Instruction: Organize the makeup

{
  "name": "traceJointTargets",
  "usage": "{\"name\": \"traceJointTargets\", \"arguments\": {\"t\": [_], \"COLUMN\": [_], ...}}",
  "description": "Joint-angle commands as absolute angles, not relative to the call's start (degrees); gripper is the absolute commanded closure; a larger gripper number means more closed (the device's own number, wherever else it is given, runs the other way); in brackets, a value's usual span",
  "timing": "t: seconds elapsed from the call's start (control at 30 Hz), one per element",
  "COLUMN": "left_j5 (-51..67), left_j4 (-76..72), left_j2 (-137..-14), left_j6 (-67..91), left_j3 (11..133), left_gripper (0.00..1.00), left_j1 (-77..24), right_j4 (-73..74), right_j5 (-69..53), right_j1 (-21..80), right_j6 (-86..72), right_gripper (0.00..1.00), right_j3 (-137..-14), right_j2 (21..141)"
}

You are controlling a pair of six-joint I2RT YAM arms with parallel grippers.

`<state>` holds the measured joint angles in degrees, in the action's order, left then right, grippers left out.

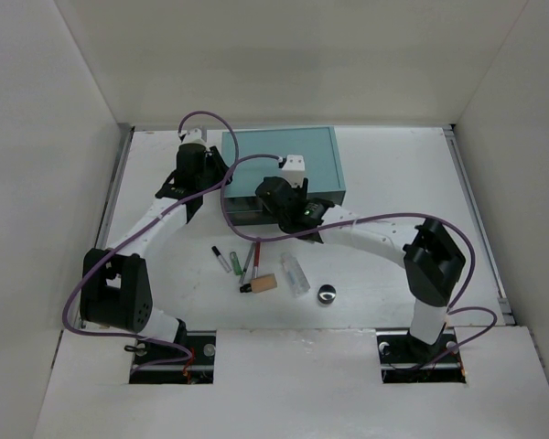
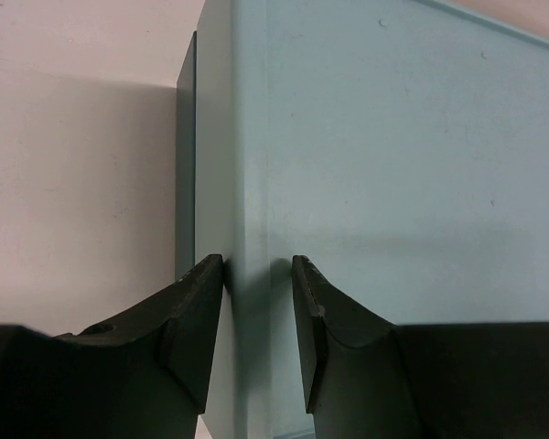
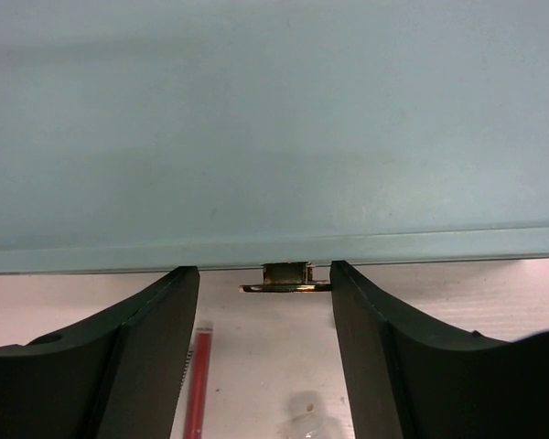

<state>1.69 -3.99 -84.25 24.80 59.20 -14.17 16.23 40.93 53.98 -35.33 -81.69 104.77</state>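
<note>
Makeup sits loose on the white table point(image 1: 393, 302), bunched in the middle of the overhead frame just up from the arm bases. Closest to the bottom edge is the small black round pot point(image 1: 327, 294). The beige block point(image 1: 265, 284) is off to its left, with a pale see-through tube point(image 1: 295, 274) between them. A bit further up are the thin red pencil point(image 1: 255, 259) and the grey-green pencil point(image 1: 246, 267), lying side by side. Left of those are the short green stick point(image 1: 233, 263) and a little black-and-white tube point(image 1: 217, 254). None of it is in a gripper. All of it lies in front of the big teal drawer box point(image 1: 288, 160) in the upper middle.

Overhead doesn't really show the fingers, since both sets are tucked under the wrists up against the box. The wrist cams do show them.

Right gripper point(image 3: 263, 270) has its jaws spread wide. There's one finger on each side of a small brass-coloured pull point(image 3: 285, 277) on the box front, not touching it as far as I can see. That pull doesn't show from above at all. The same view catches the red pencil at lower left.

Left gripper point(image 2: 256, 259) is at the box's left side. Its jaws are parted only a little, with a corner edge of the box showing in the gap. Can't tell whether the tips actually touch the box.
</note>
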Motion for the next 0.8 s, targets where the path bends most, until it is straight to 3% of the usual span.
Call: {"name": "traceJointTargets", "arguments": {"t": [0.0, 0.2, 0.43, 0.57, 0.77], "left_j5": [3.2, 3.2, 3.2, 3.2, 3.0], "left_j4": [-0.1, 0.1, 0.1, 0.1, 0.1], "left_j2": [-84.8, -85.2, -85.2, -85.4, -85.6], "left_j6": [23.7, 23.7, 23.7, 23.7, 23.7], "left_j3": [58.6, 58.8, 59.2, 59.2, 59.3], "left_gripper": [0.82, 0.82, 0.82, 0.82, 0.83], "left_j1": [-15.4, -15.4, -15.6, -15.7, -15.7], "right_j4": [12.6, 12.7, 13.4, 12.9, 12.5], "right_j5": [42.2, 42.2, 41.7, 42.1, 43.3], "right_j1": [52.6, 51.4, 50.6, 50.2, 50.1], "right_j6": [-36.1, -36.7, -38.4, -39.1, -38.8], "right_gripper": [0.37, 0.45, 0.41, 0.45, 0.72], "right_j3": [-83.2, -83.4, -82.6, -82.5, -82.2], "right_j2": [105.6, 106.1, 107.0, 107.1, 105.9]}}
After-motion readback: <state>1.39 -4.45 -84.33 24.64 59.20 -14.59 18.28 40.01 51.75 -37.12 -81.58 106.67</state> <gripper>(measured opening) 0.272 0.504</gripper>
